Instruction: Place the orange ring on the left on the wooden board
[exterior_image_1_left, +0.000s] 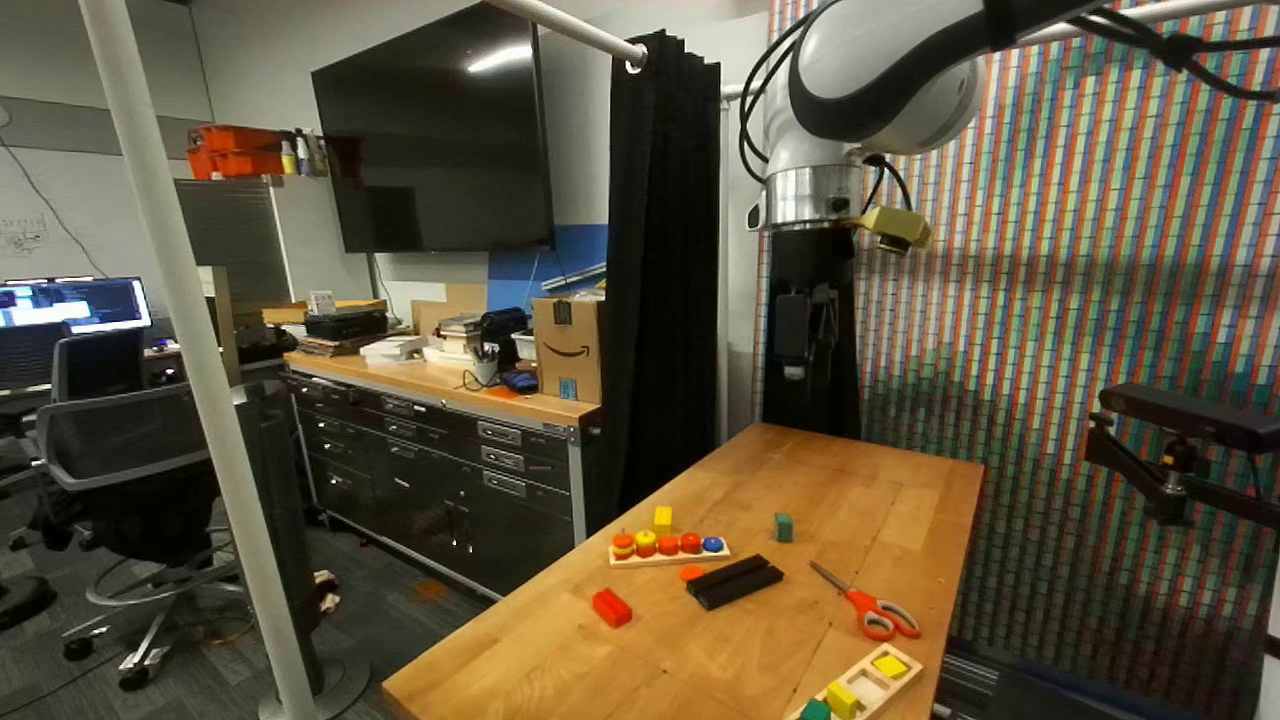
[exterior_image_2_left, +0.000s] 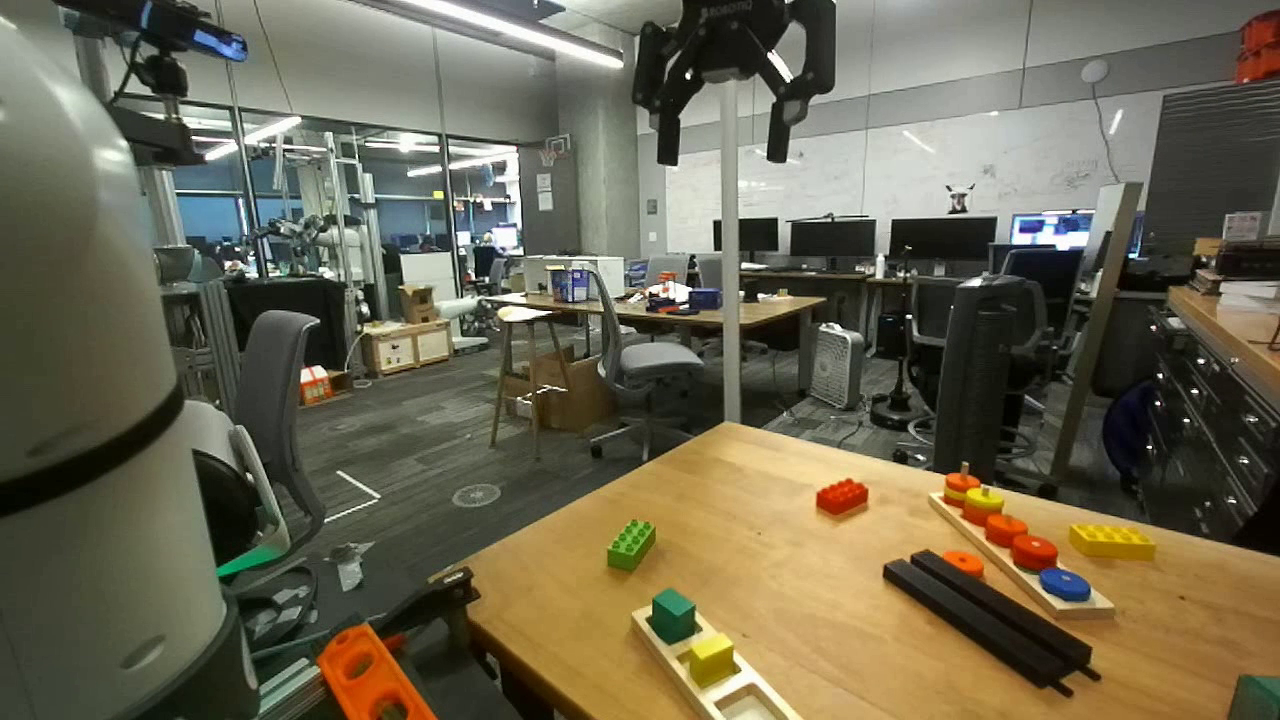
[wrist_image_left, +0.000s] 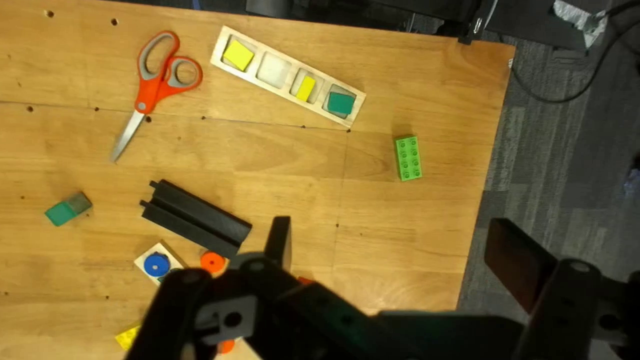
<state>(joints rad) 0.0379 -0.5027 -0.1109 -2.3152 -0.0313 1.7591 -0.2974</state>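
Wrist view: Robotiq gripper across the bottom of the frame, fingers spread wide. Same spread at the top of the frame in an exterior view, pointing down, well above the butcher-block tabletop.

Orange ring: flat on the tabletop, lower left in the wrist view, just beside a pair of black bars, near one end; contact cannot be told. Wooden board, right side of an exterior frame, near the ring but apart; ring lies between board and bars. On the board, far end to near: orange-and-yellow stack, yellow ring over orange, orange-red piece, red disc, blue disc. Gripper hides much of the board in the wrist view.

Elsewhere, wrist view: orange-handled scissors, upper left. Four-compartment wooden tray, top centre, yellow blocks in the leftmost and third compartments, dark green block in the fourth. Lime-green studded brick, right of centre. Yellow studded brick and red studded brick, right half of an exterior view.
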